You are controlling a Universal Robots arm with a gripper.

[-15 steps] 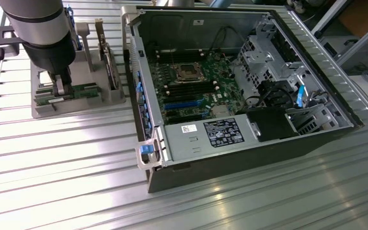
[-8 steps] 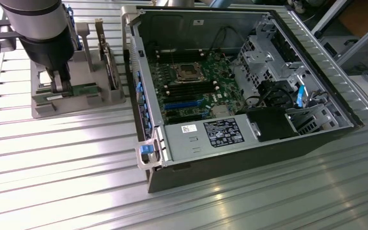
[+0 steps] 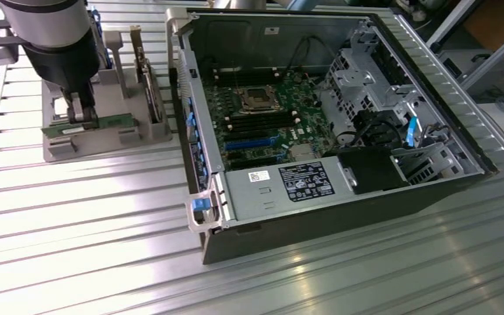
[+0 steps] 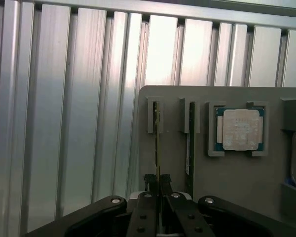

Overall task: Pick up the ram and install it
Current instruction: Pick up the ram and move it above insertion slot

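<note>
Green is the colour to look for in the exterior view: the ram (image 3: pixel 90 125) stands on its long edge in the near slot of the grey holder (image 3: pixel 103 149), which sits on the ribbed metal counter (image 3: pixel 77 216). The end effector (image 3: pixel 81 115) comes straight down onto the holder, with its fingers narrow and pinched on the stick's top edge, a bit off-centre toward the end farthest from the case. So the ram lies directly below the end effector, between the fingers rather than off to a side. Its long axis runs along the holder's front, from the exterior view's left to its right. That right end points roughly at the open computer case (image 3: pixel 322 216), which sits just beside the holder on the exterior view's right.

Wrist view, looking down the tool: the ram (image 4: pixel 157 133) is edge-on, just a thin line. The end effector (image 4: pixel 158 183) is clamped on it from both flat faces. The long axis runs straight out from the fingertips toward the notched end of the holder (image 4: pixel 227 182). A second stick (image 4: pixel 190 143) sits in the next slot over, and the square processor chip (image 4: pixel 239 129) is in its pocket past that. The ram doesn't look lifted out of the holder yet, as far as I can tell.
</note>
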